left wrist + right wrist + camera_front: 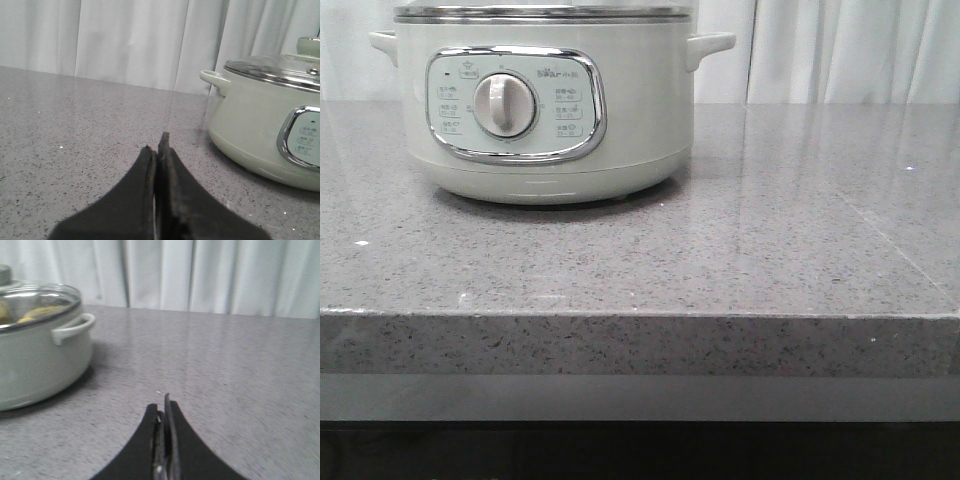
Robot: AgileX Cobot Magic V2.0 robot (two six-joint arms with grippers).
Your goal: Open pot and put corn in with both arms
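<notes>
**A:** Starting at the near edge of the counter (720,300): your left claw (157,150) is clenched tight on nothing, tips well above bare stone. Same for your right claw (165,407), pressed closed and empty. I'd guess they sit well up so the wrist cams get a flat look across the top.

**B:** Yeah, and the pot (545,100)?

**A:** Back toward the far edge, left of centre, dial facing you so the handles stick out sideways, one toward each arm. The glass lid (280,67) is on it.

**B:** And the corn (37,312)?

**A:** Something yellow shows through the lid in the right wrist view. Looks like the cob already inside, but it's blurry, so don't quote me. None on the counter.
</notes>
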